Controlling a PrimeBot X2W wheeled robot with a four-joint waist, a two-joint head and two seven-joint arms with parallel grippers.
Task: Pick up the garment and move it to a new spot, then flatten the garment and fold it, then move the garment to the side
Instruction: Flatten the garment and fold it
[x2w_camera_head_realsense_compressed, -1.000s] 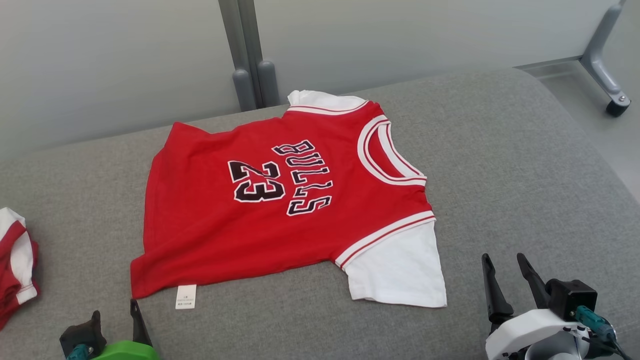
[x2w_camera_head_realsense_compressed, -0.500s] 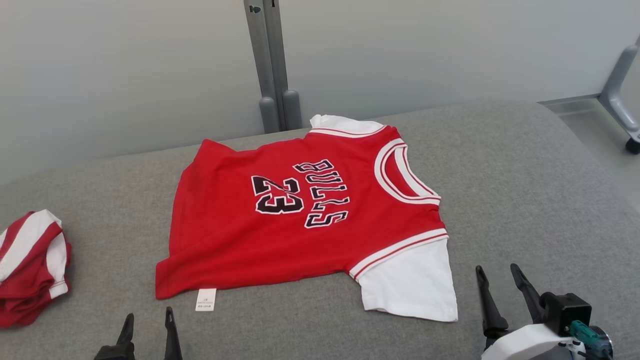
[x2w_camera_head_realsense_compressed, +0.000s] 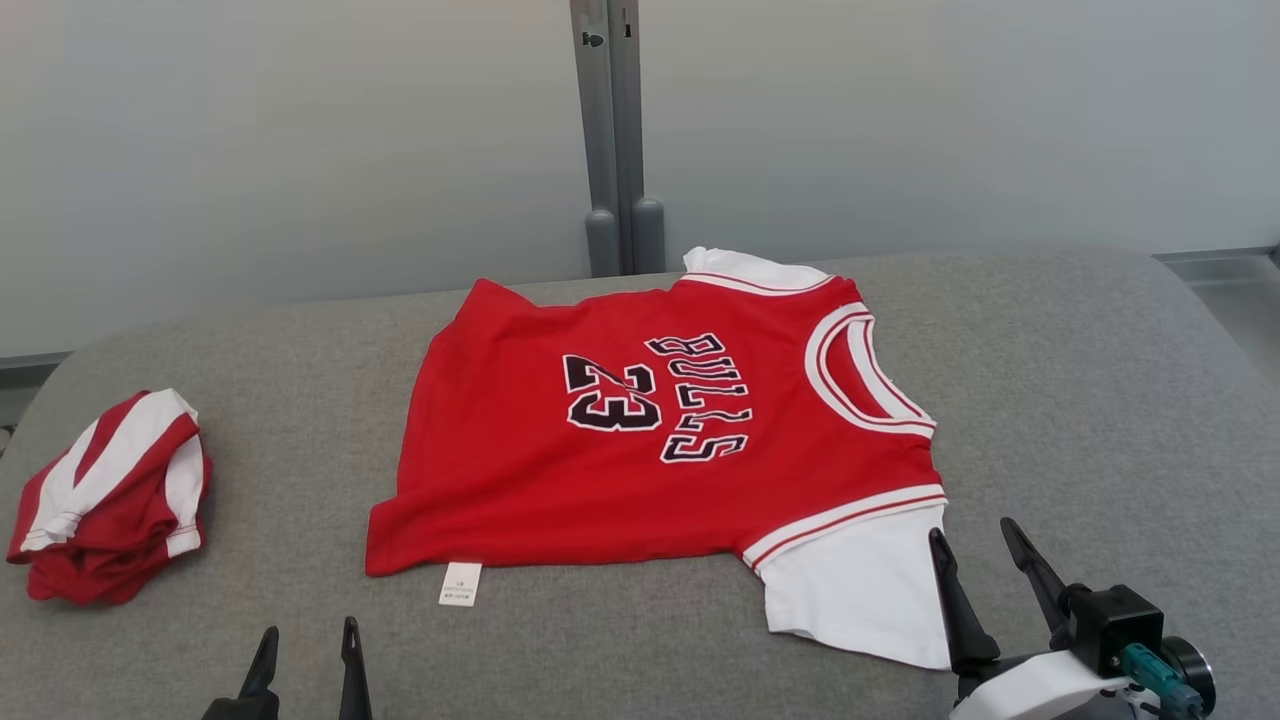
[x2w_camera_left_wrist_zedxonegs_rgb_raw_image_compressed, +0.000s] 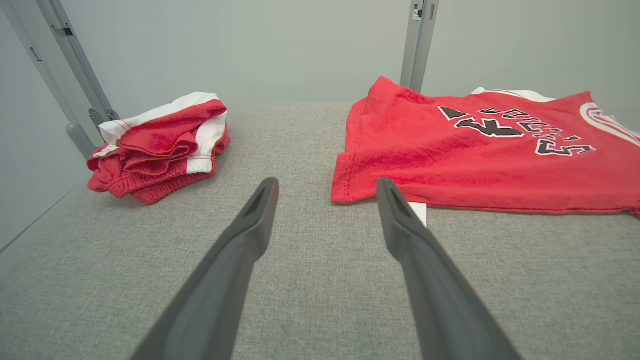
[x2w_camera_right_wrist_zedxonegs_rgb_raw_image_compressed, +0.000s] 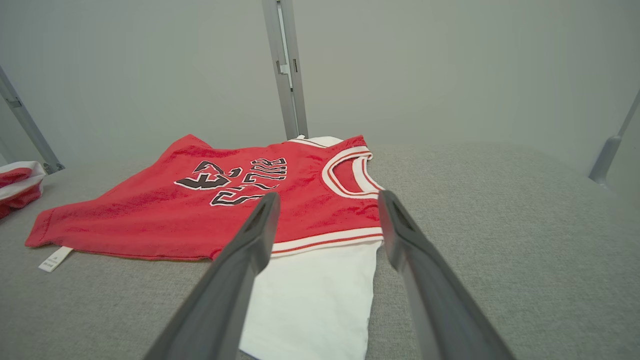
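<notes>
Hung low at the bottom of the frame with the left end effector and the right end effector both released and empty, the right one near the white sleeve at lower right, probably staged for a two-handed fold. Noted the garment beyond, spread flat at centre of the grey counter, with a bundled red-and-white piece well apart at mid left.

left gripper cropped below (tag print unreadable)

Red jersey flat on grey cushion
</notes>
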